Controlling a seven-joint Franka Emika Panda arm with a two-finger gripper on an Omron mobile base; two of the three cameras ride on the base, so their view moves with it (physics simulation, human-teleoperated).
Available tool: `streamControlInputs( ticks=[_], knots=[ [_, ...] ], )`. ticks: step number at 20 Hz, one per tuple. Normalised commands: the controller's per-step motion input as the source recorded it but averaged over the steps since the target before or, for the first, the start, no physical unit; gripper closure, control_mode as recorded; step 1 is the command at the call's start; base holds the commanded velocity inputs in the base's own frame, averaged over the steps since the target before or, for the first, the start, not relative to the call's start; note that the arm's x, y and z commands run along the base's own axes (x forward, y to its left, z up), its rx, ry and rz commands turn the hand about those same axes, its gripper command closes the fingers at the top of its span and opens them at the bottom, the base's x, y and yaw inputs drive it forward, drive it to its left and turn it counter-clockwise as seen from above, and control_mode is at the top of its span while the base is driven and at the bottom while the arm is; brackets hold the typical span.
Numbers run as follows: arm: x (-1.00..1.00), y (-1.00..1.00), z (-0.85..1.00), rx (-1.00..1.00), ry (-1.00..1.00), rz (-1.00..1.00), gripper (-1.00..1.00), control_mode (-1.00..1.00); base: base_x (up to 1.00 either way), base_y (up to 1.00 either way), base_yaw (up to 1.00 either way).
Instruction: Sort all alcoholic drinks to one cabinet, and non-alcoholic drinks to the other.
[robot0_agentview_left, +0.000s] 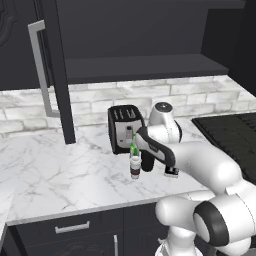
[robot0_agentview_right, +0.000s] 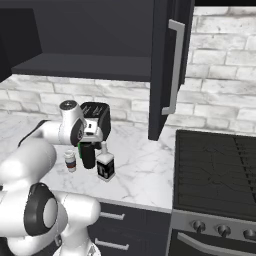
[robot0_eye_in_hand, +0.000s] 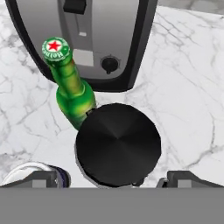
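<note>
My gripper (robot0_eye_in_hand: 113, 178) hangs open straight above the black flask (robot0_eye_in_hand: 118, 144), one fingertip (robot0_eye_in_hand: 43, 177) on each side of its round top. The green beer bottle (robot0_eye_in_hand: 72, 89) with a red star cap stands right behind the flask, in front of the toaster. The white coffee cup (robot0_agentview_right: 70, 160) stands left of the flask (robot0_agentview_right: 88, 156), and the squat pale bottle (robot0_agentview_right: 105, 166) with a black label stands to its right. In the left base view the cup (robot0_agentview_left: 135, 167) and green bottle (robot0_agentview_left: 134, 149) show beside my hand. A dark wall cabinet (robot0_agentview_left: 140, 67) is open above the counter.
A black-and-silver toaster (robot0_agentview_left: 125, 127) sits close behind the drinks. The cabinet door (robot0_agentview_right: 167, 65) with its long silver handle hangs open over the marble counter (robot0_agentview_left: 60, 170). A black stove (robot0_agentview_right: 215, 170) lies to the right; drawers run below the counter edge.
</note>
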Motion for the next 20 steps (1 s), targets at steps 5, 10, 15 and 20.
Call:
streamControlInputs(
  ticks=[5, 10, 15, 20],
  knots=[
    [0.13, 0.04, -0.11, 0.00, 0.00, 0.00, -1.00, -1.00, 0.00, 0.00, 0.00],
    [0.10, 0.03, -0.11, 0.00, 0.00, 0.00, -1.00, -1.00, 0.00, 0.00, 0.00],
    [0.08, 0.02, -0.11, 0.00, 0.00, 0.00, -1.00, -1.00, 0.00, 0.00, 0.00],
    [0.03, 0.00, -0.16, 0.00, 0.00, 0.00, 1.00, -1.00, 0.00, 0.00, 0.00]
  ],
)
